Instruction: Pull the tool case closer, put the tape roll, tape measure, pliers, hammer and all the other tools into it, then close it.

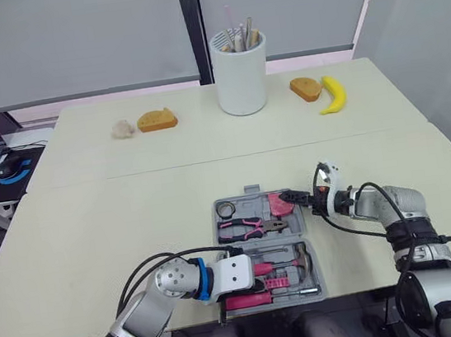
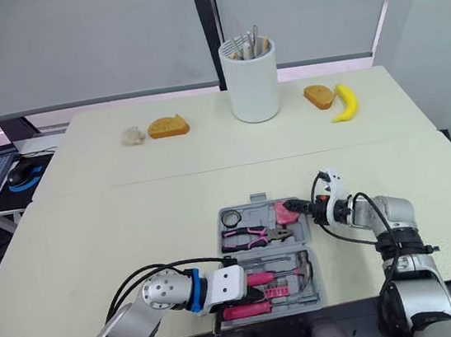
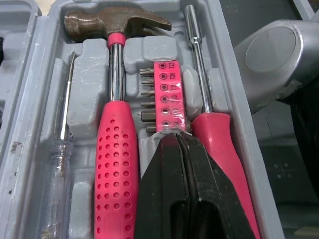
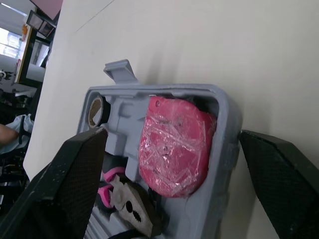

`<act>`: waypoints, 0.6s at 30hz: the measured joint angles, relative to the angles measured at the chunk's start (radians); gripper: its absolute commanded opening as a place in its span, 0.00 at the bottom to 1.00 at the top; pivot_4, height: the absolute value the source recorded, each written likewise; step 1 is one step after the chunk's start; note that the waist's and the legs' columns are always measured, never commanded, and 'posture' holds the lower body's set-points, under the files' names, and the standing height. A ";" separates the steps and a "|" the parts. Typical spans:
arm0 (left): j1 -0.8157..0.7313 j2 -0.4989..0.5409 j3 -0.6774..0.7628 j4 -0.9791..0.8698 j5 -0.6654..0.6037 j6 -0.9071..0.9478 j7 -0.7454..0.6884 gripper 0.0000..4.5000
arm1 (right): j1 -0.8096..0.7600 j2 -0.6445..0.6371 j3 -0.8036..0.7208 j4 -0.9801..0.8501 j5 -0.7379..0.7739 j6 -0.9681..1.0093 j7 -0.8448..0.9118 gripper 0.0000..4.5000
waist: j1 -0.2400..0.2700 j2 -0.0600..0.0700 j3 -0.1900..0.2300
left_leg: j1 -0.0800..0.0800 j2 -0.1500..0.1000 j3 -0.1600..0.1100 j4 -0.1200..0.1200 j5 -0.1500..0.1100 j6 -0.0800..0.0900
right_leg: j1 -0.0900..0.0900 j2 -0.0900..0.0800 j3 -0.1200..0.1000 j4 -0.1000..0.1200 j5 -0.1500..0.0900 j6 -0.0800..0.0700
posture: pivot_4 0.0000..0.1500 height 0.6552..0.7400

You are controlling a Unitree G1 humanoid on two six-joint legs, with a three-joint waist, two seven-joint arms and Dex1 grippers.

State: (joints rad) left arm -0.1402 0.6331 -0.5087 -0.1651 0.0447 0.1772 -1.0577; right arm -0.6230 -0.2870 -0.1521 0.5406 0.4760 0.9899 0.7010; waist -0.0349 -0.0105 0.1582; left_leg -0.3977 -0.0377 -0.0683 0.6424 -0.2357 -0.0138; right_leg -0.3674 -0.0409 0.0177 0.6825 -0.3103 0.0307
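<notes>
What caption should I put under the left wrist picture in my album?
Shut left gripper at the bit set, between hammer and screwdriver in the case.

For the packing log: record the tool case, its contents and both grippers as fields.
Case: tool case open, both halves flat on the table
Far half: tape roll, pliers, tape measure
Near half: hammer, bit holder, pink-handled screwdriver, clear-handled screwdriver
Left gripper: jaws shut, over the bit holder
Right gripper: jaws open, astride the case corner by the tape measure
Remaining: case not yet closed
</notes>
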 measured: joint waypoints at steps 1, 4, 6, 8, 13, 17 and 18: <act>0.000 0.000 0.000 -0.004 0.001 0.007 0.000 0.00 | -0.011 0.006 0.000 0.021 -0.003 -0.012 0.005 0.99 | 0.000 0.000 0.000 | 0.000 0.000 0.000 0.000 0.000 0.000 | 0.000 0.000 0.000 0.000 0.000 0.000 | 1.00 1.00; 0.000 0.002 0.000 -0.015 0.005 0.020 0.001 0.00 | -0.033 0.023 -0.008 0.071 -0.003 -0.042 0.012 0.99 | -0.001 0.000 -0.001 | 0.000 0.001 0.000 0.000 0.000 0.000 | 0.000 0.001 0.000 0.000 0.000 0.000 | 1.00 1.00; -0.001 0.004 -0.001 -0.023 0.006 0.035 0.002 0.00 | -0.043 0.036 -0.028 0.101 0.003 -0.055 0.018 0.99 | -0.002 0.000 -0.001 | 0.000 0.001 0.000 0.000 0.000 0.000 | 0.000 0.001 0.001 0.000 0.000 0.000 | 1.00 1.00; 0.000 0.007 -0.003 -0.030 0.007 0.042 0.003 0.00 | -0.047 0.055 -0.064 0.125 0.024 -0.068 0.023 0.99 | -0.003 0.000 -0.001 | 0.000 0.001 0.000 0.000 0.000 0.000 | 0.000 0.001 0.000 0.000 0.000 0.000 | 1.00 1.00; 0.000 0.008 -0.004 -0.039 0.008 0.062 0.004 0.00 | -0.088 0.063 -0.169 0.120 0.131 -0.011 0.030 0.99 | -0.003 0.001 0.000 | -0.001 0.001 0.000 0.000 0.000 0.000 | -0.001 0.001 0.001 0.000 0.000 0.000 | 1.00 1.00; -0.003 0.007 -0.007 -0.041 0.008 0.067 0.006 0.00 | -0.102 0.042 -0.167 0.019 0.182 0.056 0.060 0.99 | -0.001 0.001 0.000 | -0.001 0.001 0.000 -0.001 0.000 0.000 | -0.001 0.001 0.000 0.000 0.000 0.000 | 1.00 1.00; -0.006 0.007 -0.008 -0.041 0.008 0.071 0.006 0.00 | -0.100 0.036 -0.160 -0.002 0.188 0.072 0.064 0.99 | 0.000 0.001 0.000 | -0.001 0.001 0.000 -0.001 0.000 0.000 | -0.001 0.001 0.000 0.000 0.000 0.000 | 1.00 1.00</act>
State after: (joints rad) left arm -0.1460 0.6401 -0.5167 -0.2064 0.0526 0.2478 -1.0518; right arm -0.7233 -0.2514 -0.3126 0.5384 0.6640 1.0621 0.7655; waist -0.0354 -0.0096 0.1579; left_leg -0.3983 -0.0365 -0.0686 0.6416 -0.2357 -0.0138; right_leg -0.3680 -0.0399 0.0180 0.6822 -0.3103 0.0305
